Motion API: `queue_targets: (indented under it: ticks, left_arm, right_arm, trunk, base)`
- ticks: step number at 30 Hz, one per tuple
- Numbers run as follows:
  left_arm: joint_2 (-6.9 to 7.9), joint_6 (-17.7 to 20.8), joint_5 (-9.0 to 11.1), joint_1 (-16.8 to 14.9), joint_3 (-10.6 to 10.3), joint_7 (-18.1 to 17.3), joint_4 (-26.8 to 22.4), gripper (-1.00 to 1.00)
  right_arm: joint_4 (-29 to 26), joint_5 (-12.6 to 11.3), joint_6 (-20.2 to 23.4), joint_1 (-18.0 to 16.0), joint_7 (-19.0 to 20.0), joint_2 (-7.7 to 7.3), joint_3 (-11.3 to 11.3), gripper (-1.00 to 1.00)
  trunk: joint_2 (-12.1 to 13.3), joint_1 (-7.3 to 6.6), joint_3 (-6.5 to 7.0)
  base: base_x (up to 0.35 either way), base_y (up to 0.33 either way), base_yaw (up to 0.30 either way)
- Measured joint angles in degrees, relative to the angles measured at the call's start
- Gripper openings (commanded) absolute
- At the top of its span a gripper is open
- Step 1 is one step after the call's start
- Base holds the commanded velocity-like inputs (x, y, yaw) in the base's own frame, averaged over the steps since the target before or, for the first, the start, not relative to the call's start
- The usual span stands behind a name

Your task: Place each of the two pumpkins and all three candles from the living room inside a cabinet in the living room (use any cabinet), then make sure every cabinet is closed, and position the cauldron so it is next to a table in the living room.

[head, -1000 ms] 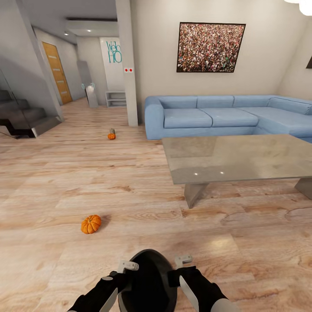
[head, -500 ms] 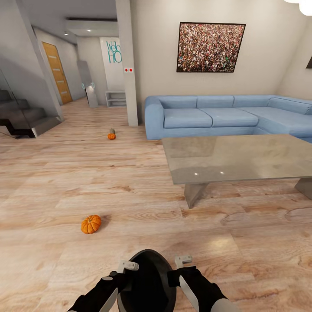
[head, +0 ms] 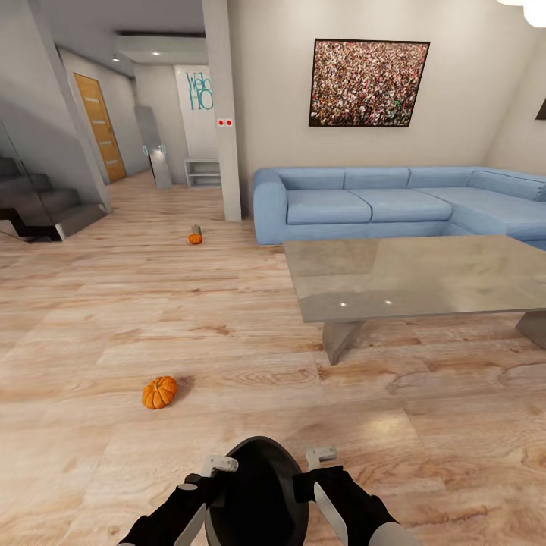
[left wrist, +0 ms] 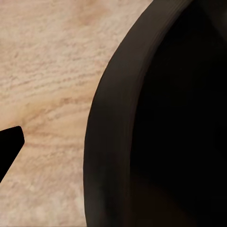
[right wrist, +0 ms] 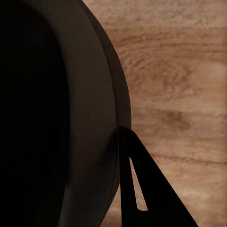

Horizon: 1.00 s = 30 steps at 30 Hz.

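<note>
Now both tools flank the cauldron (head: 258,493): right tool (head: 321,457) touches its rim, left tool (head: 220,464) beside it; grip unclear.

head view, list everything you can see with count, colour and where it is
pumpkins: 2, orange, on the floor; one near, one far by the pillar
candle: 1, grey, just behind the far pumpkin
cauldron: 1, black, between the two grippers at bottom centre
table: 1, grey, glossy, low, at right
sofa: 1, light blue, against the back wall
picture: 1, speckled, dark frame, above the sofa
door: 1, orange wood, hallway at left
stairs: dark, far left
left gripper: black and white, on the cauldron's left side
right gripper: same, on its right side
</note>
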Motion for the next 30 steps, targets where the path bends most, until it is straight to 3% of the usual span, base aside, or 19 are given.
queue_targets:
  ticks: [8,9,13,16,30]
  left_arm:
    - [-0.06,0.01,-0.11,-0.01,0.00,-0.10,0.01,1.00]
    - [-0.07,0.01,-0.12,-0.01,0.00,-0.10,0.01,-1.00]
    - [-0.04,0.05,-0.69,-0.01,0.14,0.08,0.03,-1.00]
    - [-0.21,-0.10,0.97,-0.01,-0.21,-0.50,-0.05,-1.00]
    - [-0.45,-0.07,0.84,-0.01,-0.18,-0.56,-0.06,-1.00]
  right_arm:
    - [0.01,-0.01,-0.01,0.00,0.00,0.00,0.00,-1.00]
    - [0.01,-0.01,-0.01,0.00,0.00,0.00,0.00,-1.00]
    - [0.01,0.06,-0.01,0.00,0.02,0.00,-0.07,-1.00]
    - [-0.01,0.02,0.00,0.03,0.10,0.00,0.02,-1.00]
    - [0.02,-0.02,-0.06,0.04,0.11,0.00,0.00,-1.00]
  trunk:
    - [0.00,0.00,0.00]
    - [0.00,0.00,0.00]
    - [0.00,0.00,0.00]
    - [0.00,0.00,0.00]
    - [0.00,0.00,0.00]
  base:
    - [0.000,0.000,0.000]
    - [0.000,0.000,0.000]
    - [0.000,0.000,0.000]
    - [0.000,0.000,0.000]
    - [0.000,0.000,0.000]
